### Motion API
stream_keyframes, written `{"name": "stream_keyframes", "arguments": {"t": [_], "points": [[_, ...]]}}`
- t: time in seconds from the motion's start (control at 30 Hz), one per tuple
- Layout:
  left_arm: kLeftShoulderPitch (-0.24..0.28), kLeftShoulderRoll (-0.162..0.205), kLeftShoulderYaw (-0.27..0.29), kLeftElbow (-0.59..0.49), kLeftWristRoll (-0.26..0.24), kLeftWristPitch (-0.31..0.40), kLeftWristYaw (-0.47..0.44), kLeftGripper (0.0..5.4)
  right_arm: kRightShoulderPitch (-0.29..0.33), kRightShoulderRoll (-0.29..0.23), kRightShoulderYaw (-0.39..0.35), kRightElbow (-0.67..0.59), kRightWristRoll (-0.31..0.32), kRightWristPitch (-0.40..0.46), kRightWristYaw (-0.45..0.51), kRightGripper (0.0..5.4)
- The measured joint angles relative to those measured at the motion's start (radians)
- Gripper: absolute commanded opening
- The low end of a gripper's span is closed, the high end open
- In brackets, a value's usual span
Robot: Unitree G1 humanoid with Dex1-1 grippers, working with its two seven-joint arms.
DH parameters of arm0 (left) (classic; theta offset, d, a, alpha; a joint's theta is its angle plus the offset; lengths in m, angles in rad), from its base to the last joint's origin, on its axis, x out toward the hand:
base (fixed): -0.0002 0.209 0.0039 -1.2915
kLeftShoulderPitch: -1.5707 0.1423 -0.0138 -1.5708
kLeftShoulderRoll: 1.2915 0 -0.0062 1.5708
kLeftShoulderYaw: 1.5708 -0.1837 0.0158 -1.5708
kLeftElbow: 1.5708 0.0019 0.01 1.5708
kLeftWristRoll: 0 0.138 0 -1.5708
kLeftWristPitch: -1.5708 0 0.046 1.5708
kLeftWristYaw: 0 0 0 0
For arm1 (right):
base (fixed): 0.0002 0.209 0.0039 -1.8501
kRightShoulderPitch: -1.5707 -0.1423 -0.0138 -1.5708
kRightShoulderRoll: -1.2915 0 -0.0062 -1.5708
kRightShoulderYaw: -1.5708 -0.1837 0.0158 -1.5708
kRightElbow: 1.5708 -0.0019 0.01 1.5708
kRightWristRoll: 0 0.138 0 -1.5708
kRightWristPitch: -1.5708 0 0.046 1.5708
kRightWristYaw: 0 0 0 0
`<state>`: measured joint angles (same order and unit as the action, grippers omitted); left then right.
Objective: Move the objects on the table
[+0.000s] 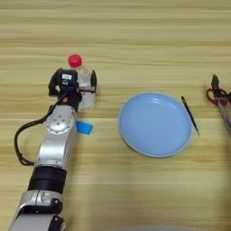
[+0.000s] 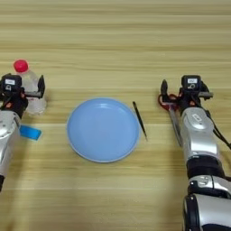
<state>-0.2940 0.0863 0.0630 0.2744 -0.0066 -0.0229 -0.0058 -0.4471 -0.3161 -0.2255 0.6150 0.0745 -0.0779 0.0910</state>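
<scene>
A small clear bottle (image 1: 84, 77) with a red cap stands upright at the left of the table (image 1: 135, 27). My left gripper (image 1: 73, 84) is open around it, one finger against its right side and the other well off to its left. Just below lies a small blue block (image 1: 84, 128), beside my left forearm. The light-blue plate (image 1: 155, 124) sits in the middle with nothing on it. Right of the plate lies a thin black stick (image 2: 140, 119). The red-handled scissors (image 2: 173, 118) lie under my right gripper (image 2: 186, 90), which is open over the handles.
Bare wooden table spreads across the far side and along the front below the plate. A black cable (image 1: 19, 144) loops out from my left forearm.
</scene>
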Motion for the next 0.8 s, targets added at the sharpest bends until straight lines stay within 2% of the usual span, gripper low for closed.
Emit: {"name": "stream_keyframes", "arguments": {"t": [0.2,0.43,0.8], "points": [[0.000,0.002,-0.009,0.001,0.002,-0.002,-0.002,5.40,0.000,0.000,0.000,0.000,0.000,0.000,0.000,5.37],[0.000,0.003,-0.014,0.002,0.002,-0.004,-0.009,4.62,0.000,0.002,0.000,-0.003,0.000,0.000,0.000,5.40],[0.000,0.002,-0.021,0.002,0.001,-0.009,-0.022,3.70,0.000,0.003,0.000,-0.012,0.000,0.000,0.000,5.40]]}}
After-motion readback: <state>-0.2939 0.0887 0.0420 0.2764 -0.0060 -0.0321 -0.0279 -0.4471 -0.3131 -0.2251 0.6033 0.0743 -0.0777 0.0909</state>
